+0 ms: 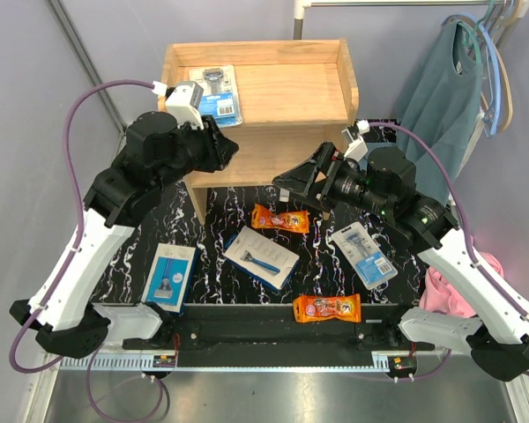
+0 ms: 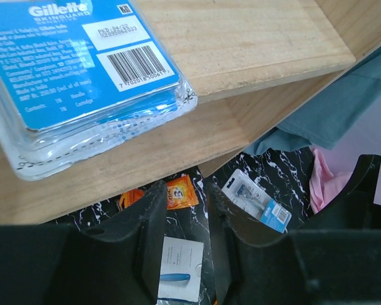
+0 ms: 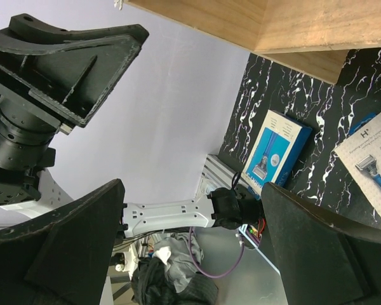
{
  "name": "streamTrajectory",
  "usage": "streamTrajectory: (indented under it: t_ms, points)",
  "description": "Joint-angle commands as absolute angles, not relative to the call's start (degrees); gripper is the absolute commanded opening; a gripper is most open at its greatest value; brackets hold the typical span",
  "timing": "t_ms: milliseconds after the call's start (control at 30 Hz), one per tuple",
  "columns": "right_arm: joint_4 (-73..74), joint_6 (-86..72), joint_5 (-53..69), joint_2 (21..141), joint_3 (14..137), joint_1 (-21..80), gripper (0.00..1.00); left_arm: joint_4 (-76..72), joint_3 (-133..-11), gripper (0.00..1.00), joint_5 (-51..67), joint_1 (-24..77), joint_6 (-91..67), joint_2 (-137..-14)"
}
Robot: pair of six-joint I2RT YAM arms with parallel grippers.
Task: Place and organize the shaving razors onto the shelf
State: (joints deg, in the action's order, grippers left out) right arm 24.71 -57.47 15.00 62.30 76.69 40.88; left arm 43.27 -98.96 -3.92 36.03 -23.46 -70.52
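The wooden shelf [image 1: 282, 88] stands at the back of the black marbled table. A clear blister razor pack on a blue card [image 1: 217, 93] [image 2: 82, 70] lies on its top tier at the left. My left gripper [image 1: 232, 152] [image 2: 187, 210] hovers just in front of that pack, its jaws narrowly open with nothing between them. My right gripper [image 1: 282, 187] [image 3: 190, 254] hangs wide open and empty beside the shelf's lower front. On the table lie two orange packets [image 1: 280, 218] [image 1: 326, 307], a white box [image 1: 262, 257], a blue-and-white box [image 1: 170, 276] [image 3: 276, 149] and a second blister pack [image 1: 363, 255] [image 2: 257, 200].
A teal garment [image 1: 450, 88] hangs on hangers at the back right. Below it, pink cloth [image 1: 445, 291] lies by the right arm. A metal rail [image 1: 273, 352] runs along the near table edge between the arm bases.
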Motion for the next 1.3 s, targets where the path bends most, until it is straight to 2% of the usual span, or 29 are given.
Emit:
streamTrajectory:
  t_ms: [0, 667, 867, 1100, 1267]
  points:
    - [22.1, -57.7, 13.2, 60.9, 76.5, 41.0, 1.00, 40.9, -99.8, 0.34, -2.3, 36.3, -21.3, -71.5]
    - [23.1, -57.1, 12.8, 59.7, 76.3, 40.9, 1.00, 43.1, -104.3, 0.35, -13.2, 33.8, -16.0, -75.2]
    - [23.6, -57.0, 12.9, 59.7, 75.9, 40.9, 1.00, 43.2, -105.0, 0.36, -12.9, 32.1, -14.6, -75.1]
    - [23.7, -56.8, 12.8, 59.2, 75.8, 40.9, 1.00, 43.2, -104.2, 0.36, -7.3, 31.9, -14.6, -74.2]
    - [25.2, -55.7, 12.7, 59.6, 76.0, 40.9, 1.00, 43.0, -99.8, 0.47, -2.4, 31.9, -15.8, -71.4]
